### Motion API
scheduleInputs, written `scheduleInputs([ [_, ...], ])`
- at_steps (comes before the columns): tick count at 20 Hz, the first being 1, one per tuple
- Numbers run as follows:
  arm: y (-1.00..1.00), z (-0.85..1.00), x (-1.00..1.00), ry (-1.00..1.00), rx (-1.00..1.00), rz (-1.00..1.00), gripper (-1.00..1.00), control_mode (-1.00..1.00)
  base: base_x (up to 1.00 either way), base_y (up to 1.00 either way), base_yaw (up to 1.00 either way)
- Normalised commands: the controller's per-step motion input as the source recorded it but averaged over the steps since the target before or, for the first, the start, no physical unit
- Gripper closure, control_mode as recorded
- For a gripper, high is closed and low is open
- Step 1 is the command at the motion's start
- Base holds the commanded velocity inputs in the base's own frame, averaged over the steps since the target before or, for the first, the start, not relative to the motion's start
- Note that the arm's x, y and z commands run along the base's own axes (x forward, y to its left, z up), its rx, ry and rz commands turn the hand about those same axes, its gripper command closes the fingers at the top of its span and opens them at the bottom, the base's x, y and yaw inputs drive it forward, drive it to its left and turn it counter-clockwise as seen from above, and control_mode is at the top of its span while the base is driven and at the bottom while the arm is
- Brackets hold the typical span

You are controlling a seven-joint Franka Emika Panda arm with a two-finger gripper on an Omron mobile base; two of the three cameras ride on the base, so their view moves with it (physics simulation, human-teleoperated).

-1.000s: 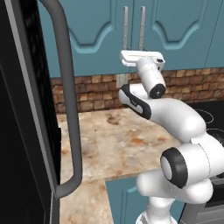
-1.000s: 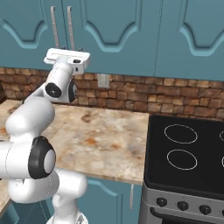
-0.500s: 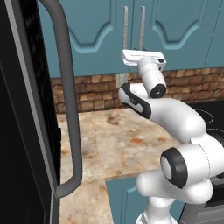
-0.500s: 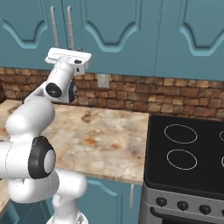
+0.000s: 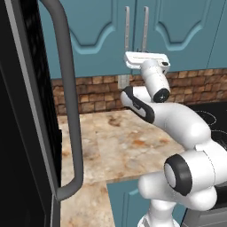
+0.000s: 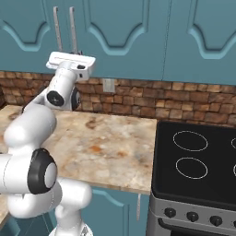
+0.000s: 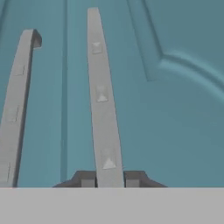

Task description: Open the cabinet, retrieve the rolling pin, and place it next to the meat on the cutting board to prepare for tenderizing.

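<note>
The teal wall cabinet (image 5: pixel 177 31) has its left arched door closed and its right one just starting to open, with two slim silver bar handles side by side. My gripper (image 7: pixel 109 178) is raised to the lower end of the right door's handle (image 7: pixel 103 100), and its two dark tips press against either side of the bar. The left door's handle (image 7: pixel 15 109) stands free beside it. From the base, the white hand sits right under the handles, gripper (image 5: pixel 144 51) and gripper (image 6: pixel 76 51) pointing up at the door. The rolling pin, the meat and the cutting board are out of view.
A black appliance with a thick grey handle (image 5: pixel 66 111) stands close on the left. The marbled counter (image 6: pixel 106 143) runs below the cabinet to a black stove (image 6: pixel 198 161) on the right. A brick backsplash with a wall outlet (image 6: pixel 109 85) lies behind my arm.
</note>
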Motion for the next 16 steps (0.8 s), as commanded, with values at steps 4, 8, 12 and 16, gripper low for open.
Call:
scheduleInputs([
  [4,0.01,0.0,-0.54,-0.09,0.0,0.02,1.0,-1.0,0.0,0.0,0.0],
  [8,0.0,0.0,-0.67,-0.1,0.0,0.03,1.0,-1.0,0.0,0.0,0.0],
  [12,-0.22,0.0,-0.67,-0.07,0.0,0.06,1.0,-1.0,0.0,0.0,0.0],
  [16,-0.55,0.0,-0.6,-0.04,-0.01,0.09,1.0,-1.0,0.0,0.0,0.0],
])
